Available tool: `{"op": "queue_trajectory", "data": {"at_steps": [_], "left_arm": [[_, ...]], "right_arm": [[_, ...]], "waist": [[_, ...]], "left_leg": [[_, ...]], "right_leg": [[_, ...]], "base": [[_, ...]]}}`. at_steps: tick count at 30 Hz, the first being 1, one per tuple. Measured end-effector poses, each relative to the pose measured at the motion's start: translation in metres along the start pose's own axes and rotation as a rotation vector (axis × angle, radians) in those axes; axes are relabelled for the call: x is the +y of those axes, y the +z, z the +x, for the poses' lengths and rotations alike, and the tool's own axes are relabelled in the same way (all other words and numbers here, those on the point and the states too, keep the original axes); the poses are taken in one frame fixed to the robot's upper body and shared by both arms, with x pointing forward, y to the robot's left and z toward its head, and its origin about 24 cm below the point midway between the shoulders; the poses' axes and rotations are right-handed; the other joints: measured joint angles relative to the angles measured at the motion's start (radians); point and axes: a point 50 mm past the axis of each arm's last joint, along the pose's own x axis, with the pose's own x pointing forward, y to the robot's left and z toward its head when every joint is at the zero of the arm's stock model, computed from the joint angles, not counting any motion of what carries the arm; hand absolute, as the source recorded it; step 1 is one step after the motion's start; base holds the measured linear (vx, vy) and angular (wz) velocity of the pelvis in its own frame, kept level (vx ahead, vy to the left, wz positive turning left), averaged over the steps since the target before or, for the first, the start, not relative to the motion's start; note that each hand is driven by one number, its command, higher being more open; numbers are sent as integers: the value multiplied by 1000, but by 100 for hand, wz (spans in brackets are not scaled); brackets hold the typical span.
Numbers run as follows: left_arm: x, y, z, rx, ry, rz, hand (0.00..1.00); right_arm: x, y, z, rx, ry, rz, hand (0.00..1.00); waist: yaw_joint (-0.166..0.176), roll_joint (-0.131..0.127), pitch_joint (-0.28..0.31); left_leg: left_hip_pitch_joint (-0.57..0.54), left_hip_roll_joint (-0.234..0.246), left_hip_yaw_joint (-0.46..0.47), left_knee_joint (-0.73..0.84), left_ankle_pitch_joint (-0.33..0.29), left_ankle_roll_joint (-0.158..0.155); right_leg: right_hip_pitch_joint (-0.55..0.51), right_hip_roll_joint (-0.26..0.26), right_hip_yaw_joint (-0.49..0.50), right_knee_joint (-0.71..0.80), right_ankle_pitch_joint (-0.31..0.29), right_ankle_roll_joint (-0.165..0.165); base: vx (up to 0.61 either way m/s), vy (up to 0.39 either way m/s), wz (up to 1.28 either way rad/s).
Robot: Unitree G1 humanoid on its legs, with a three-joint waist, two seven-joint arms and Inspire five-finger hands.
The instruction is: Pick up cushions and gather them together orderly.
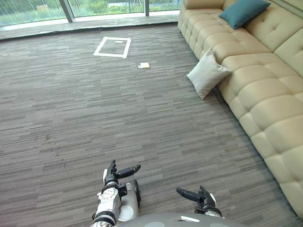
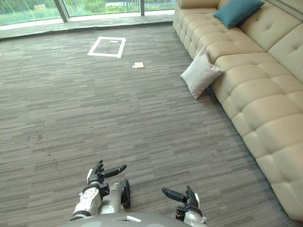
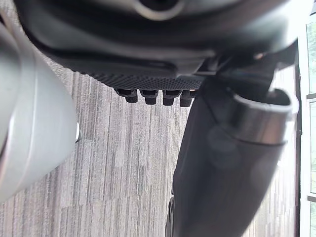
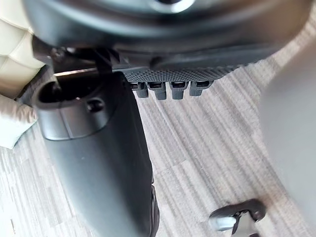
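Where we stand: open carpet (image 1: 85, 118) runs wide ahead of us; sofa (image 1: 270, 99) lines its right edge.
White cushion (image 1: 207, 73): on the carpet, leaning against the sofa's front edge.
Teal cushion (image 1: 242, 11): sofa's far end, against the backrest.
Left hand (image 1: 115, 176), right hand (image 1: 202, 197): low before us, fingers straight, holding nothing.

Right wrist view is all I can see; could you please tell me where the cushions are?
Observer: A white cushion stands on the carpet, leaning against the sofa front.
Operator: Is there another one, please?
Observer: A teal cushion rests on the sofa's far end.
Operator: Is the left robot hand holding anything?
Observer: No, the left robot hand is open and empty.
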Motion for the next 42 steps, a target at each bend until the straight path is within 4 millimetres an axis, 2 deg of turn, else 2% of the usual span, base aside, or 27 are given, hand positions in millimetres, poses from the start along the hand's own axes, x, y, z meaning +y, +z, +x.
{"op": "queue_trajectory", "data": {"at_steps": [1, 3, 4, 6, 7, 8, 10, 11, 13, 15, 16, 17, 19, 21, 22, 24, 27, 28, 30, 31, 33, 34, 35, 36, 37, 39, 42], "left_arm": [[-1, -7, -2, 23, 3, 6, 100], [-1, -12, -4, 36, 1, 5, 100], [-3, -14, -4, 45, -10, 24, 100], [-5, -17, -5, 58, -18, 32, 100], [-6, -20, -5, 73, -28, 43, 100], [-9, -22, -6, 80, -42, 58, 100], [-16, -28, -8, 100, -66, 51, 100], [-23, -27, -9, 101, -89, 52, 100], [-30, -27, -10, 94, -118, 60, 100], [-32, -30, -11, 100, -128, 60, 100], [-32, -28, -11, 97, -127, 59, 100], [-30, -25, -10, 84, -124, 68, 100], [-25, -20, -9, 61, -98, 34, 100], [-19, -11, -7, 20, -73, 15, 100], [-15, -5, -6, -9, -64, 14, 100], [-12, 1, -5, -45, -58, 10, 100], [-9, 6, -5, -67, -41, -32, 100], [-6, 6, -5, -65, -29, -35, 100], [0, 3, -4, -56, -11, -24, 100], [13, -2, -4, -38, 16, 1, 100], [27, -4, -2, -19, 43, 31, 100], [30, -2, -1, -17, 50, 38, 100], [31, -4, -1, -2, 57, 44, 100], [31, -8, -1, 21, 57, 44, 100], [29, -9, -1, 28, 55, 44, 100], [24, -18, -4, 60, 48, 46, 100], [17, -24, -6, 71, 16, 77, 100]], "right_arm": [[-7, 4, 0, -23, -14, -6, 100], [-10, 10, 1, -52, -26, -5, 100], [-13, 17, 1, -85, -37, 14, 100], [-12, 19, 1, -97, -42, 35, 100], [-12, 24, 2, -111, -42, 35, 100], [-13, 26, 2, -114, -44, 38, 100], [-17, 26, 3, -110, -59, 66, 100], [-20, 32, 5, -122, -64, 57, 100], [-20, 35, 5, -135, -68, 62, 100], [-16, 34, 5, -127, -53, 55, 100], [-16, 34, 5, -123, -49, 51, 100], [-17, 36, 5, -126, -47, 44, 100], [-20, 35, 6, -115, -57, 39, 100], [-15, 28, 6, -89, -43, 14, 100], [-12, 23, 5, -70, -32, -3, 100], [-10, 21, 5, -61, -23, -23, 100], [-10, 20, 5, -54, -28, -22, 100], [-11, 15, 4, -41, -39, -18, 100], [-12, 8, 3, -22, -46, -17, 100], [-6, -1, 0, 8, -38, -6, 100], [2, -9, -3, 33, -22, 13, 100], [5, -11, -4, 40, -14, 19, 100], [9, -10, -3, 40, -4, 17, 100], [9, -6, -2, 28, 14, 8, 100], [7, -3, -1, 15, 15, 4, 100], [0, 10, 1, -38, 1, -10, 100], [-4, 20, 3, -78, -10, -26, 100]], "waist": [[-7, 34, 12], [-11, 52, 13], [-17, 56, 16], [-27, 53, 18], [-43, 50, 23], [-53, 47, 24], [-65, 59, 26], [-57, 84, 38], [-63, 88, 46], [-73, 106, 37], [-75, 111, 39], [-74, 127, 44], [-73, 148, 56], [-49, 121, 71], [-38, 105, 70], [-28, 100, 67], [-7, 99, 69], [1, 95, 69], [6, 92, 63], [2, 63, 22], [1, 0, -14], [1, -22, -22], [1, -32, -21], [-2, -17, -10], [-2, -11, -6], [-2, 30, 5], [-12, 54, 3]], "left_leg": [[130, -6, 0, -83, -19, 3], [217, -6, -2, -156, -29, 4], [290, -5, -11, -208, -49, -3], [330, -5, -24, -227, -70, -5], [383, -5, -44, -258, -91, -16], [429, -5, -62, -278, -116, -30], [501, 7, -112, -298, -149, -46], [518, 27, -132, -296, -129, -52], [541, 28, -151, -282, -71, -74], [495, 71, -199, -90, -16, -143], [440, 86, -226, 37, 6, -192], [335, 111, -262, 267, 77, -306], [182, 155, -255, 607, 74, -291], [62, 173, -183, 714, 29, -230], [-5, 178, -144, 669, -2, -176], [-109, 176, -116, 479, -31, -125], [-168, 158, -141, 95, -13, -130], [-168, 144, -172, -54, 19, -128], [-168, 137, -178, -67, 79, -99], [-185, 111, -175, -4, 147, -86], [-178, 72, -136, 52, 122, -79], [-161, 51, -114, 62, 90, -67], [-114, 33, -82, 53, 65, -39], [-49, 27, -68, 21, 42, -31], [-15, 24, -62, 5, 30, -26], [144, 32, -24, -83, -9, -25], [308, 47, 15, -205, -22, -33]], "right_leg": [[-109, 15, -49, 113, -43, -28], [-203, 34, -112, 115, -76, -46], [-318, 64, -181, 52, -108, -61], [-378, 85, -219, -47, -116, -73], [-413, 114, -257, -248, -107, -79], [-427, 135, -264, -426, -76, -77], [-415, 157, -254, -534, 116, -134], [-405, 160, -277, -472, 57, -186], [-404, 129, -290, -368, -45, -215], [-331, 142, -318, -356, -150, -213], [-302, 152, -323, -373, -164, -207], [-249, 179, -328, -416, -175, -205], [-130, 241, -320, -514, -177, -210], [3, 264, -284, -599, -188, -230], [62, 266, -257, -647, -186, -227], [138, 268, -201, -723, -183, -217], [212, 264, -114, -783, -193, -180], [259, 256, -71, -802, -229, -149], [306, 243, -15, -799, -283, -127], [311, 212, 38, -780, -301, -111], [255, 143, 73, -651, -295, -99], [214, 116, 80, -550, -269, -65], [142, 95, 85, -364, -178, -39], [60, 80, 80, -188, -74, -12], [30, 73, 66, -118, -74, -12], [-96, 38, -47, 43, -103, -55], [-249, 38, -246, -57, -163, -101]], "base": [[668, 286, -10], [489, 145, -7], [421, 65, 8], [525, -4, 27], [545, -59, 51], [750, -172, 71], [712, -210, 73], [742, -245, 69], [699, -253, 49], [675, -289, 35], [564, -233, 23], [515, -173, -3], [477, -103, -32], [435, -22, -63], [422, -8, -67], [437, 34, -78], [568, 166, -101], [700, 301, -106], [797, 370, -99], [723, 330, -86], [624, 264, -67], [659, 285, -32], [614, 293, -33], [483, 238, -34], [508, 250, -58], [524, 224, -62], [451, 49, -31]]}}
